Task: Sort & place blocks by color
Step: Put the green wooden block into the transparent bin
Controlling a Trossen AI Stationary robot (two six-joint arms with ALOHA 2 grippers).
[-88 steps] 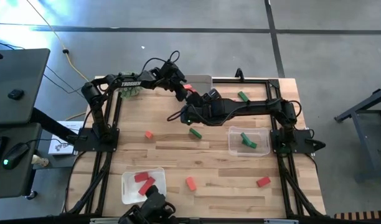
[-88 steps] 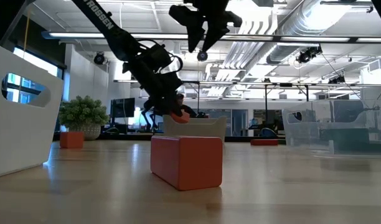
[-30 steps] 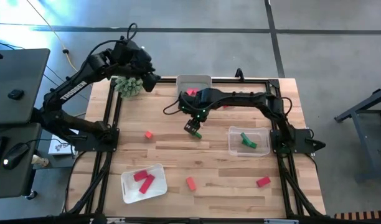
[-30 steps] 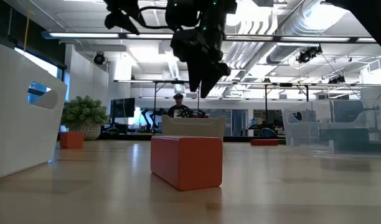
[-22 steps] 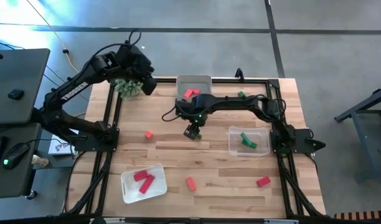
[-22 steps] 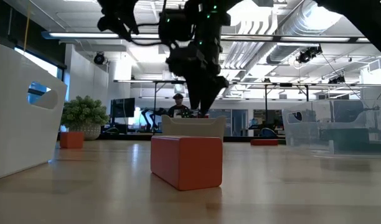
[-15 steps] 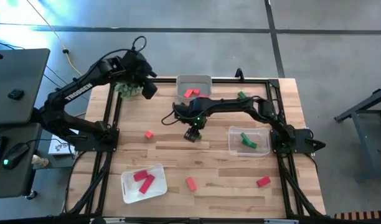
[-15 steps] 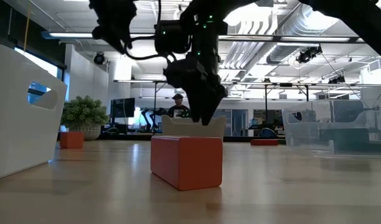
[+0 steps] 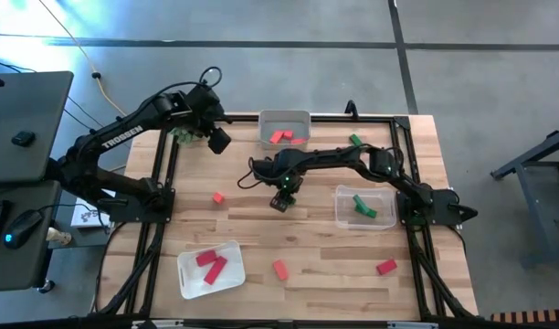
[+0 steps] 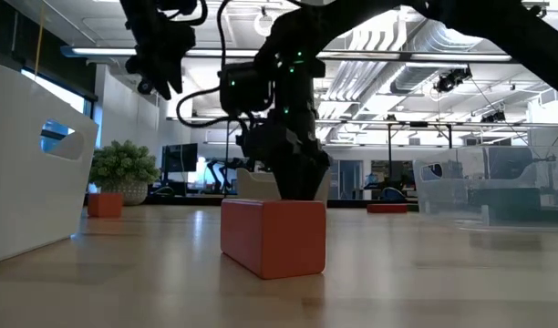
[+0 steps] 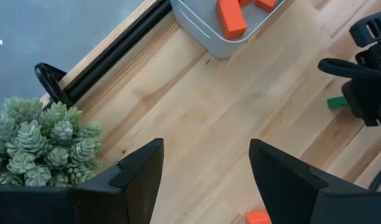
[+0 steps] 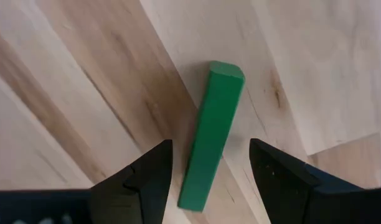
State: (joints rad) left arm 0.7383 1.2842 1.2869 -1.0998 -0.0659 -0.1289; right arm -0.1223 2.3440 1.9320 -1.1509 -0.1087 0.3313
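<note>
- The right gripper (image 12: pixel 209 180) hangs low over the mid-table, fingers spread with nothing between them yet, straddling a long green block (image 12: pixel 211 134) that lies flat on the table (image 9: pixel 261 228).
- To do the pick well, the fingers should likely come straight down so the block sits centred between them, then close across its narrow width; the block lies slightly skewed to the fingers, so a small wrist turn would help stop it twisting out.
- The block's likely home is the clear tray (image 9: pixel 342 217) near the right arm's base, which already holds green blocks (image 9: pixel 363 206).
- The left gripper (image 11: pixel 203 168) waits above the far-left part of the table near the plant (image 11: pixel 41 140), fingers wide apart and empty.
- Only the right wrist view shows the whole green block; from above, the gripper hides most of it.
- The high view shows the far tray (image 9: pixel 284 119) with red blocks (image 9: pixel 281 136) and the near-left tray (image 9: pixel 186 281).
- The low view shows a coral block (image 10: pixel 273 237) hiding the fingertips.
</note>
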